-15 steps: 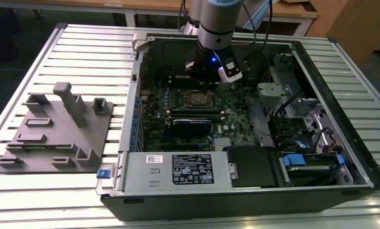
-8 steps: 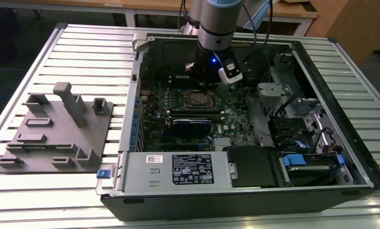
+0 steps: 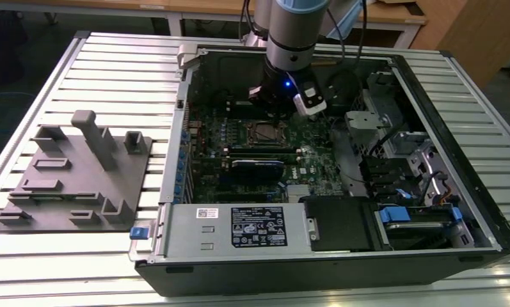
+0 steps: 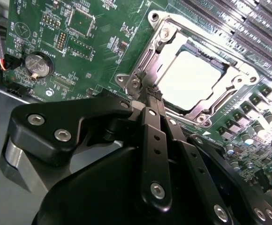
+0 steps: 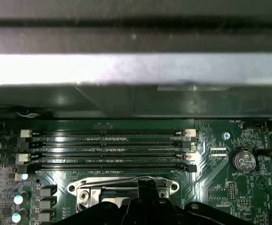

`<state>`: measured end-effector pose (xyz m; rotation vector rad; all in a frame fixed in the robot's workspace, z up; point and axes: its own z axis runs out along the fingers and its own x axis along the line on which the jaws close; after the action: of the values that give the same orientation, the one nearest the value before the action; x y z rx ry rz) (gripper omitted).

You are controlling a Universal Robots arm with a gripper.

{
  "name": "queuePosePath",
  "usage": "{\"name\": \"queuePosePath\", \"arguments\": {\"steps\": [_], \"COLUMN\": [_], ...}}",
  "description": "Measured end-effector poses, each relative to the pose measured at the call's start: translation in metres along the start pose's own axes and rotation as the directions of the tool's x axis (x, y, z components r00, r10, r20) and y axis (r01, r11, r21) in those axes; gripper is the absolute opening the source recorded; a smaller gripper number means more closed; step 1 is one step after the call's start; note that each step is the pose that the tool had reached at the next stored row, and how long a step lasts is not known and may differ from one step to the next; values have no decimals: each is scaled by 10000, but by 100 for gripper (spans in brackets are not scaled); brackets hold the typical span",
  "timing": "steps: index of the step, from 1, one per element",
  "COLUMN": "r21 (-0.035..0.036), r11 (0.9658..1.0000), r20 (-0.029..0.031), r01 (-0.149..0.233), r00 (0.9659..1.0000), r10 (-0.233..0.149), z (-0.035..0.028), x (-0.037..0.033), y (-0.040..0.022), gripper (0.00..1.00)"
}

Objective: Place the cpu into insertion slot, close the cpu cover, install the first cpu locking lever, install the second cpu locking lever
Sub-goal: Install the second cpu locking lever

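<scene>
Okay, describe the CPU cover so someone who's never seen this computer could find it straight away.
Inside the open computer case, look at the green motherboard just beyond the tool. The cpu cover is the shiny silver frame lying closed around the pale square cpu, unlike the long black memory slots nearby.

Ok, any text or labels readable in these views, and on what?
Black-and-white label on the silver metal box: too small to read.
White print on the green circuit board: blurred, unreadable.
Round silver coin battery: marking unreadable.
</scene>
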<state>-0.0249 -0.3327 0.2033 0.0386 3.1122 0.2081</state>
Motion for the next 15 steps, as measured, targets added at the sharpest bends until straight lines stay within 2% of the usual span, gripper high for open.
{"name": "queuePosePath", "arguments": {"steps": [12, 15], "r21": [8, 21], "r11": [10000, 10000], "r20": [0, 0], "r01": [0, 1], "r00": [10000, 10000], "r10": [0, -1], "z": [-2, -20], "x": [-1, -1], "y": [-12, -10], "gripper": [11, 11]}}
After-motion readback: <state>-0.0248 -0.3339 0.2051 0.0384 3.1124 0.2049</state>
